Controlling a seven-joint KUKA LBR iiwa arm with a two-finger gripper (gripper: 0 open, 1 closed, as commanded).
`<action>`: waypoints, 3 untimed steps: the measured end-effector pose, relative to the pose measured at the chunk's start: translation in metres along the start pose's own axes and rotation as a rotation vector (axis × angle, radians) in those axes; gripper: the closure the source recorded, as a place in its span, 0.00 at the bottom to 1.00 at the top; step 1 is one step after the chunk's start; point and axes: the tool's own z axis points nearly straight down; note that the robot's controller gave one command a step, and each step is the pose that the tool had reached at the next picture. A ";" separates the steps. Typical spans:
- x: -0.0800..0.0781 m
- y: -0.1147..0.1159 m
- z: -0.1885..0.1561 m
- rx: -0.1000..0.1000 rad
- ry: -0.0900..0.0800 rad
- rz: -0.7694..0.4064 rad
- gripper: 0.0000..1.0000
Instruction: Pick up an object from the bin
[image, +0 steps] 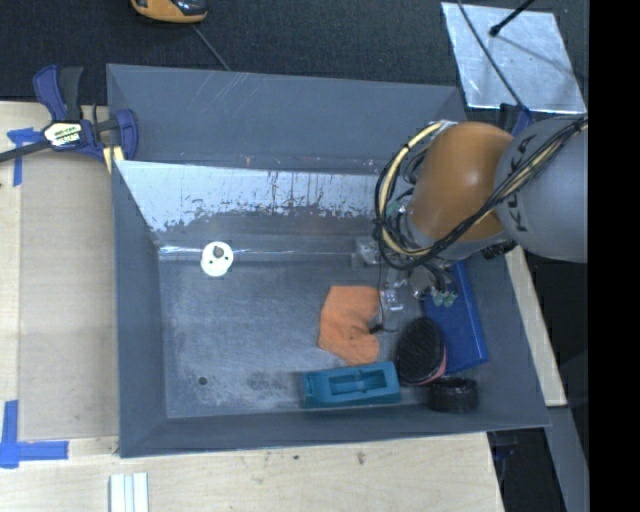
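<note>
gripper (385, 318) low over right edge of crumpled orange cloth (348, 325), likely to pinch a fold | open or closed: cannot tell | round black brush (420, 350) just beside

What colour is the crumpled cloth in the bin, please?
The cloth is orange, clearest in the camera view.

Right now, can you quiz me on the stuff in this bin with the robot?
1. True or false: in the bin, the white round thing lies apart from the rest.
2. Fill in: the long block by the near wall is coloured ___.
3. The gripper hangs over: A) the white round thing B) the long block C) the orange cloth.
Key: 1 true; 2 blue; 3 C.
</note>
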 end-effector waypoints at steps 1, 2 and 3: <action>-0.007 0.008 0.023 0.000 -0.002 0.129 1.00; -0.007 0.008 0.023 0.000 -0.002 0.129 1.00; -0.012 0.002 -0.130 0.000 0.000 0.170 1.00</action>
